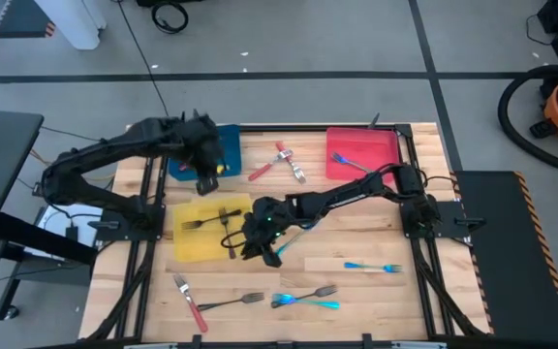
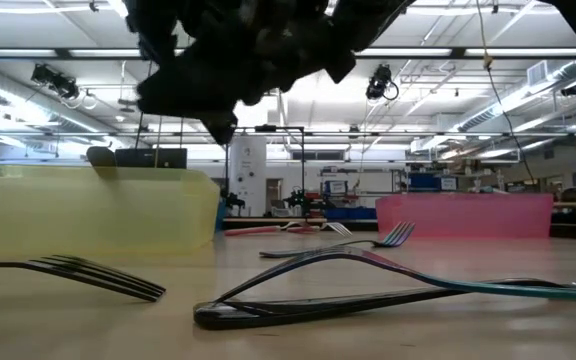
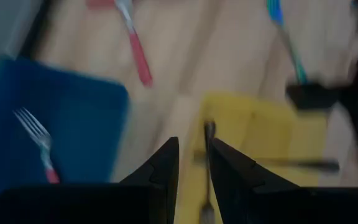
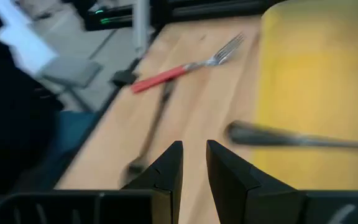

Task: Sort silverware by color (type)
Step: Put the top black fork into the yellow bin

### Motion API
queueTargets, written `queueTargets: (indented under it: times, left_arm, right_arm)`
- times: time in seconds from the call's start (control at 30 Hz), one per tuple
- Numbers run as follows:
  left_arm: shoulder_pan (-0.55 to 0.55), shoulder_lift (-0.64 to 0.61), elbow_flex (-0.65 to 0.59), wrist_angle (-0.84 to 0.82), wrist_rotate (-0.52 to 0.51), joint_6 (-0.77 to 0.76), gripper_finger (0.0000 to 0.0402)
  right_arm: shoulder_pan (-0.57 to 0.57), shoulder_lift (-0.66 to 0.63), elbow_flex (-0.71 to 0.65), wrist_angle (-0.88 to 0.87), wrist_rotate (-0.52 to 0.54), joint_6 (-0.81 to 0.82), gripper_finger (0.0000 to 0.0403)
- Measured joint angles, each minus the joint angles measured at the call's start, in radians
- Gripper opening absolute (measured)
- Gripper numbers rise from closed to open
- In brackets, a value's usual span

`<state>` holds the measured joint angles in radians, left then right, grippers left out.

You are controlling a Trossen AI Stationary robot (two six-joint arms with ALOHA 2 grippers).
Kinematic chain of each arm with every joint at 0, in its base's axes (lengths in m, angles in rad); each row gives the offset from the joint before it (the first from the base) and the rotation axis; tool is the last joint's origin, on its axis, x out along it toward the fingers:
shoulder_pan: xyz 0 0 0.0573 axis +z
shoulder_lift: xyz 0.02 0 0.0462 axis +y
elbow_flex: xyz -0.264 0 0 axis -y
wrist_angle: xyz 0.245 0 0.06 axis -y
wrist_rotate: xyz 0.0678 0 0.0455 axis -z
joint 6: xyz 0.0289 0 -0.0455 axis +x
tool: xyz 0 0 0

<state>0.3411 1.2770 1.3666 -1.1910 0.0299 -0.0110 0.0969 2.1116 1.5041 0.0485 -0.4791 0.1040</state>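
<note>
A dark fork (image 4: 291, 139) lies just beyond the right gripper (image 4: 194, 168) (fingers nearly together).

Wooden table (image 1: 356, 233): blue tray (image 1: 229, 145) at 11 o'clock, red tray (image 1: 361, 150) at 1 o'clock, yellow tray (image 1: 197, 237) at 9 o'clock; loose forks (image 1: 303, 297) at 6 o'clock.

Red forks (image 1: 277, 160), dark forks (image 1: 211, 219), teal forks (image 1: 371, 266), lying flat, scattered
</note>
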Motion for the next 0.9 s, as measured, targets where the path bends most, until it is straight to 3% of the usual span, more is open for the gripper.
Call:
queueTargets:
  times: [0.17, 0.27, 0.6, 0.9]
  left_arm:
    - [-0.088, 0.0, -0.108, -0.005, 0.0, -0.075, 0.0084]
    - [-0.145, -0.001, -0.156, 0.003, 0.018, -0.11, 0.0079]
    - [-0.409, -0.001, -0.284, 0.046, 0.122, -0.162, 0.0078]
    - [-0.575, -0.001, -0.391, 0.27, 0.126, -0.208, 0.0078]
  right_arm:
    - [0.001, -0.062, 0.0, -0.065, -0.175, 0.054, 0.008]
    - [0.006, -0.106, 0.0, -0.121, -0.212, 0.053, 0.008]
    - [0.023, -0.302, 0.0, -0.341, -0.174, 0.057, 0.008]
    - [0.066, -0.468, 0.0, -0.357, -0.094, 0.087, 0.008]
